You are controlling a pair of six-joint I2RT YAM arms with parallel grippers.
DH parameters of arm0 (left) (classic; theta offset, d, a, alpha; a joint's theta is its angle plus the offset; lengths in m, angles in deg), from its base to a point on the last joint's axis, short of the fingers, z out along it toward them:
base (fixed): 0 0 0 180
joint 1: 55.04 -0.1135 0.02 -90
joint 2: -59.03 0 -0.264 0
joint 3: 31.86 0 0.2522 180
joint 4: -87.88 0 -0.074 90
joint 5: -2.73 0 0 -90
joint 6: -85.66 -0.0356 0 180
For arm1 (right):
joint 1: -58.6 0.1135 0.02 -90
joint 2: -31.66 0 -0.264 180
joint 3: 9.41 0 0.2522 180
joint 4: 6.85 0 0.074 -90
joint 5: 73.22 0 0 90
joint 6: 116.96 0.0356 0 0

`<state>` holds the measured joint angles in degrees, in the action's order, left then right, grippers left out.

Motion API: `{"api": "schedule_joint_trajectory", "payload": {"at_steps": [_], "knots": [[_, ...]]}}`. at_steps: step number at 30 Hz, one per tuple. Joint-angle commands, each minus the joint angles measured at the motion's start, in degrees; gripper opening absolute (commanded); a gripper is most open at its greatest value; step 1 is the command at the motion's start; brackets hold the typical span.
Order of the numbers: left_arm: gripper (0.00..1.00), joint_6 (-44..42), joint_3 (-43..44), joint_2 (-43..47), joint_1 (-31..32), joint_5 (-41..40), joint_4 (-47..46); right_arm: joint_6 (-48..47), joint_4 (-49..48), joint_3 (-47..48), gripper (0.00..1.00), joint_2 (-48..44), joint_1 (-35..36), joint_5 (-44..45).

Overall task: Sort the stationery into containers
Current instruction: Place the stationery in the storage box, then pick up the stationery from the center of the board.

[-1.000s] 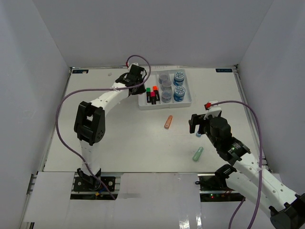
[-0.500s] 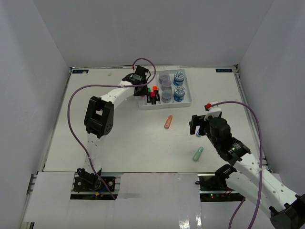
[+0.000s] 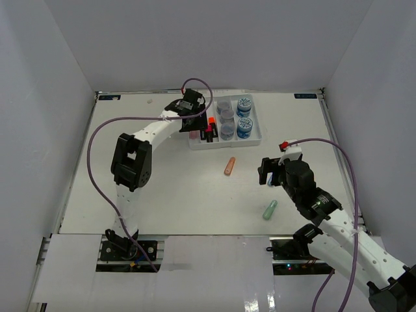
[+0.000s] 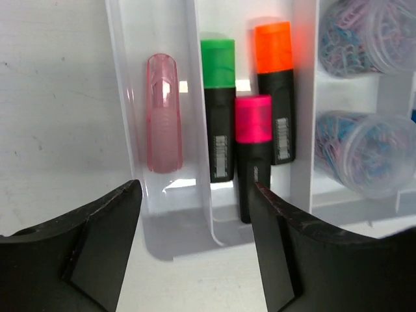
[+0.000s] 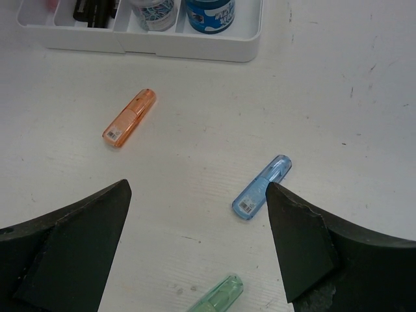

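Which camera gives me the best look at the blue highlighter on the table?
Right wrist: the blue highlighter lies almost whole in view and close up, the right finger's tip just overlapping its edge. Top external shows only a sliver of it beside the right gripper; left wrist does not show it.

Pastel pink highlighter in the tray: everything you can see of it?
The pastel pink highlighter is stubby, translucent plastic, with a rounded cap end and a ribbed body. It lies flat, lengthwise, alone in the white tray's outermost compartment. The open left gripper hovers clear of it.
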<state>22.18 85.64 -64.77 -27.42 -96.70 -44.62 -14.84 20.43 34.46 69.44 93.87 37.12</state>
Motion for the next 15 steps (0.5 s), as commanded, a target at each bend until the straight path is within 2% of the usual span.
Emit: {"api": "schedule_joint_trajectory", "payload": {"at_steps": [1, 5, 8, 15], "knots": [[0.78, 0.8, -2.0, 9.3, 3.3, 2.7, 0.5, 1.1, -1.0, 1.4, 0.9, -1.5, -0.1, 1.2], [0.79, 3.4, -7.9, 13.9, 9.2, 0.6, 0.4, 1.5, -0.9, 1.4, 0.9, -1.7, -0.1, 1.6], [0.79, 5.7, -10.8, 14.3, 14.3, -2.3, 0.4, 1.8, -0.9, 1.3, 0.9, -2.2, -0.2, 1.6], [0.79, 7.8, -10.8, 9.0, 21.2, -7.6, 0.8, 2.1, 0.1, 1.2, 0.9, -3.9, -0.1, 1.5]]}}
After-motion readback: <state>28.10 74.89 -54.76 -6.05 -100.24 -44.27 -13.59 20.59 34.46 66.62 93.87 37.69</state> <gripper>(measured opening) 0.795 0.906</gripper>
